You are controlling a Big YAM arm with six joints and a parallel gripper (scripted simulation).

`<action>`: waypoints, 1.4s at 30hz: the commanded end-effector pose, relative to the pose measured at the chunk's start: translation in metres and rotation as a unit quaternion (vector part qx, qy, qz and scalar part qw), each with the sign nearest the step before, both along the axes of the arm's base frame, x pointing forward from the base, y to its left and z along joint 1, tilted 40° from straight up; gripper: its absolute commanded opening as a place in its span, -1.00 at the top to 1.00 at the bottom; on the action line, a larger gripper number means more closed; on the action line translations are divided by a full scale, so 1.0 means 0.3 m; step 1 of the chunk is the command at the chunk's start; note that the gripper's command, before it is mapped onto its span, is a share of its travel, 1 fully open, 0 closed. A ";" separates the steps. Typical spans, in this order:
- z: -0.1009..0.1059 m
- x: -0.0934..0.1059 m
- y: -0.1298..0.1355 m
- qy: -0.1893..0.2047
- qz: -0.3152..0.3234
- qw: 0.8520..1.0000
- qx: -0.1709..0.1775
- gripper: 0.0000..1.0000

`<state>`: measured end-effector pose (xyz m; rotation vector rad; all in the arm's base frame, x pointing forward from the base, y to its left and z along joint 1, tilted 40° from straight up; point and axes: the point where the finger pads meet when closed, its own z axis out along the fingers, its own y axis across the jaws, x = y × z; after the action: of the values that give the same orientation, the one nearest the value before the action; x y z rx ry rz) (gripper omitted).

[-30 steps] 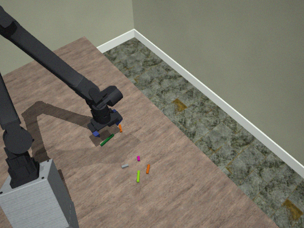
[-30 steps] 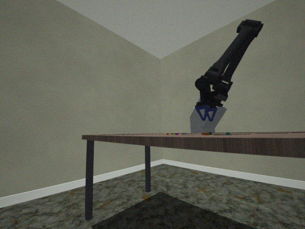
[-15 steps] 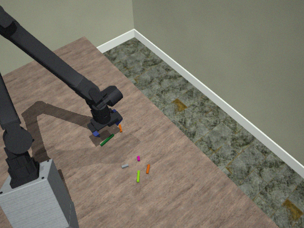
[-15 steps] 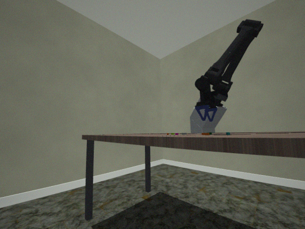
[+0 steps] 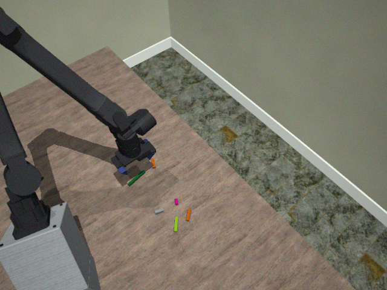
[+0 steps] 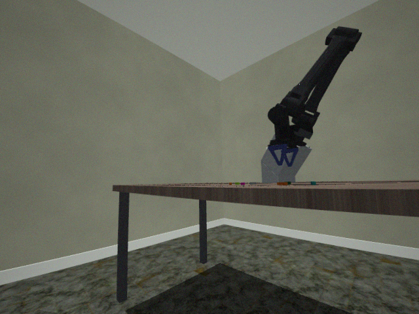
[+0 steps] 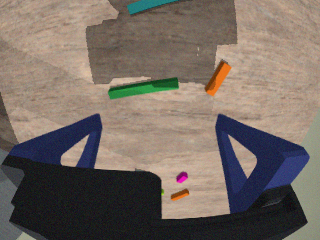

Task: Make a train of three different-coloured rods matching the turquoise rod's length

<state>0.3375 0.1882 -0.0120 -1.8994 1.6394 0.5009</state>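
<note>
- Claw [image 5: 136, 162] [image 6: 285, 165] [image 7: 158, 120]: released, nothing in it, hanging over the desk [image 5: 237, 237] [image 6: 162, 193] [image 7: 155, 140] nr. the green rod [image 5: 136, 178] [image 6: 289, 182] [image 7: 143, 88].
- Train pick, my calc: magenta rod [image 5: 176, 201] [image 6: 243, 184] [image 7: 182, 177], grey rod [image 5: 159, 211] [image 6: 253, 183] & lime rod [image 5: 176, 223] [image 6: 237, 183] [image 7: 162, 192], i.e. 2+3+5 = 10. All three lie flat, well apart from the claw, not yet in line.
- Turquoise rod [image 6: 313, 182] [image 7: 152, 5] = length ref. only, beyond the green one in the wrist view.
- Handling: prob. light, stiff, maybe a bit slick; not fragile. Grip each mid-length, across the long sides, low & gentle.
- Magenta's v. short (easy to twist or flick), so centre carefully.
- Orange rod [image 5: 188, 214] [image 6: 230, 183] [image 7: 180, 195] sits near lime; allow clearance.
</note>
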 end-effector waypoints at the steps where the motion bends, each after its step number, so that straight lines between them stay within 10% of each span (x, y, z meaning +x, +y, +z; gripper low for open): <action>1: 0.030 0.015 0.021 -0.018 0.011 1.000 0.003 -1.00; 9: 0.221 -0.018 0.228 -0.018 0.006 1.000 0.005 -1.00; 42: 0.186 -0.037 0.224 -0.008 0.007 1.000 0.003 -1.00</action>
<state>0.3249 0.2478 0.0381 -1.9119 1.6274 0.4898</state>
